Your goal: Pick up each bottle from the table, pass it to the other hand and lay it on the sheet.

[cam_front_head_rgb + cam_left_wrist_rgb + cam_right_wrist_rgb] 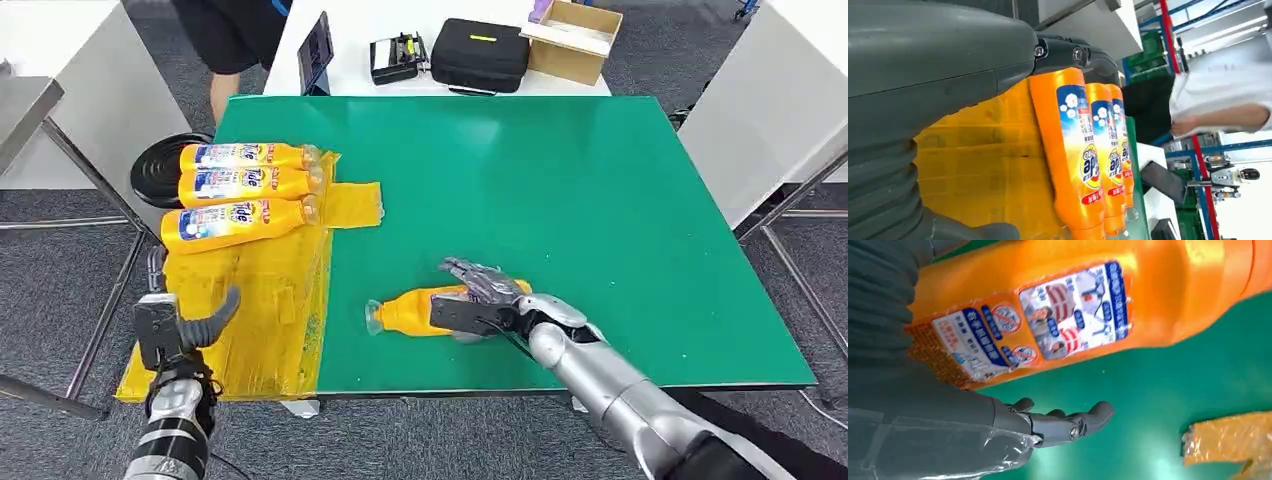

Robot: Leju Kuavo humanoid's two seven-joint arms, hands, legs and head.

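An orange detergent bottle lies on its side near the front edge of the green table, cap toward the yellow sheet. My right hand lies over its base end. In the right wrist view the bottle runs along my palm, while the fingers stand clear of it over bare table. Three more orange bottles lie side by side at the sheet's far end, also close in the left wrist view. My left hand hovers at the sheet's near left corner, fingers apart and holding nothing.
A person stands behind the table's far left corner. Behind the table, a white table carries a tablet, a black case and a cardboard box. A black round stool sits left of the sheet.
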